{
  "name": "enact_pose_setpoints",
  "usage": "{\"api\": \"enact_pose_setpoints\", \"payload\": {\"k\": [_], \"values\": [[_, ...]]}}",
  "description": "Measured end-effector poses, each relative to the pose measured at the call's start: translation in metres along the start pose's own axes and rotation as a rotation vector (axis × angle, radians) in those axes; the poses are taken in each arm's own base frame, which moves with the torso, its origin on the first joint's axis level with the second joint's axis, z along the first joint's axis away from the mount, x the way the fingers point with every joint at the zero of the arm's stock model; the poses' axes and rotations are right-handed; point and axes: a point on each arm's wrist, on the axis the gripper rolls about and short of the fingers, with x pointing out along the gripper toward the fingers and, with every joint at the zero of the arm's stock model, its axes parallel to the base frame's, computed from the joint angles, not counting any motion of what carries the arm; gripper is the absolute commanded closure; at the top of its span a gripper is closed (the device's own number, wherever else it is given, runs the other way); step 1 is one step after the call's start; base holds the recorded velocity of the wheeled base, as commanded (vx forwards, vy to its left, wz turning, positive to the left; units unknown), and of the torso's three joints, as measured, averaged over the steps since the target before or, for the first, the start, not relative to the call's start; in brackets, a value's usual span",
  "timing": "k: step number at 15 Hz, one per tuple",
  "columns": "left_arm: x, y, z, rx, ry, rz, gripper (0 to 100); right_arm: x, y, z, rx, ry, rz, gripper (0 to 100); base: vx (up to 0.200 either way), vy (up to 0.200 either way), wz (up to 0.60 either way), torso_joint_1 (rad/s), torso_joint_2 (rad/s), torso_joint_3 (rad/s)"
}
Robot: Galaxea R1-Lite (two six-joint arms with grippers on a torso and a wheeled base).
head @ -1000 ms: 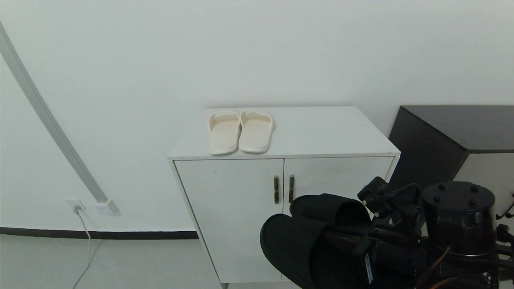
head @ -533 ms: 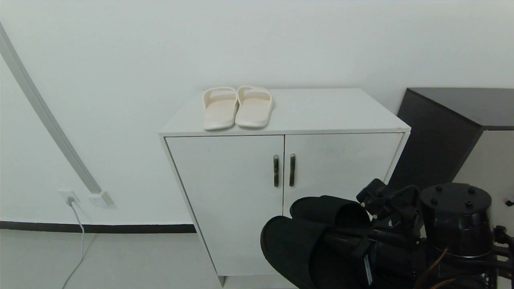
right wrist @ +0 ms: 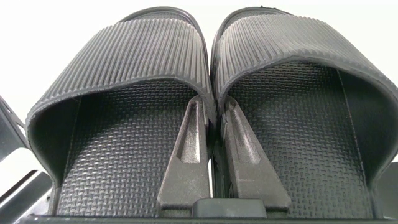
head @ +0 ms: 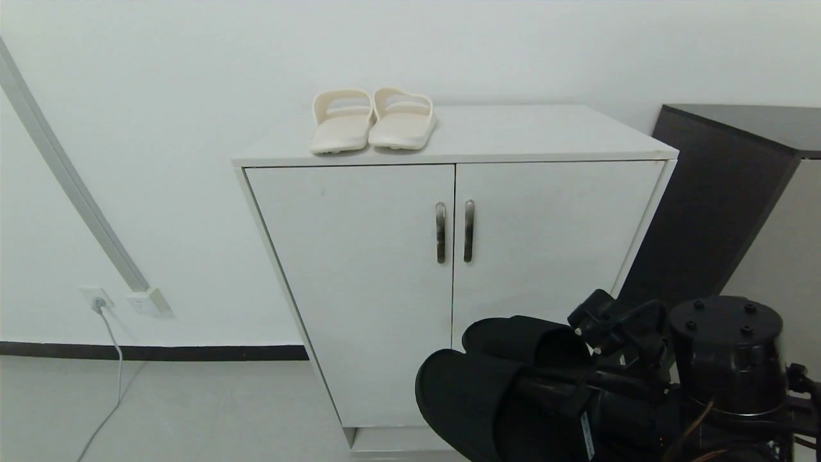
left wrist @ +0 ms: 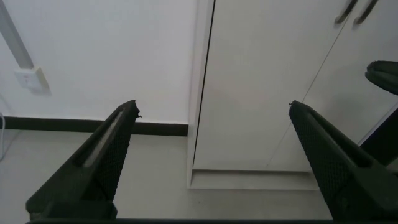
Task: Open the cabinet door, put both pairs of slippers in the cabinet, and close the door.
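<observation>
We've got the right fingers (right wrist: 185, 155) clamped on the black slippers (head: 478, 385) low in front of the shut cabinet (head: 359, 269), left fingers (left wrist: 99, 163) apart, cream slippers (head: 372, 120) on top, and the swinging door (head: 551, 237) may hit the held pair.
</observation>
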Motion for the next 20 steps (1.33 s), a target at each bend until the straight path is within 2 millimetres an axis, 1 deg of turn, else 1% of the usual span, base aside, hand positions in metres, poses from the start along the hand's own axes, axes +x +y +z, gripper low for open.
{"api": "enact_pose_setpoints", "payload": {"k": [7,9,12,13,16,17,20], "values": [[0.000,0.000,0.000,0.001,0.007,-0.002,0,0.000,0.001,-0.001,-0.013,0.002,0.002,100,0.000,0.000,0.00,-0.049,0.42,0.376],[0.000,0.000,0.001,-0.001,0.006,-0.005,0,0.000,0.001,0.002,-0.014,-0.023,0.007,100,0.000,0.000,0.00,0.000,0.15,0.146],[0.002,0.000,0.003,-0.006,0.031,-0.021,0,0.000,0.001,0.000,-0.016,-0.018,0.006,100,0.000,0.000,0.00,-0.001,0.02,0.014],[0.002,-0.001,0.010,-0.029,0.022,-0.025,0,0.000,0.001,0.000,-0.015,-0.019,0.007,100,0.000,0.000,0.00,0.000,0.00,0.000],[0.003,-0.005,0.048,-0.101,0.002,-0.066,0,0.000,0.002,0.000,-0.017,-0.021,0.010,100,0.000,0.000,0.00,0.000,0.00,0.000],[0.008,-0.006,0.058,-0.109,0.032,-0.102,0,0.000,0.003,0.000,-0.018,-0.024,0.013,100,0.000,0.000,0.00,0.000,0.00,0.000],[0.034,-0.013,0.079,-0.123,0.122,-0.267,0,0.000,0.004,0.000,-0.018,-0.026,0.017,100,0.000,0.000,0.00,0.000,0.00,0.000]]}}
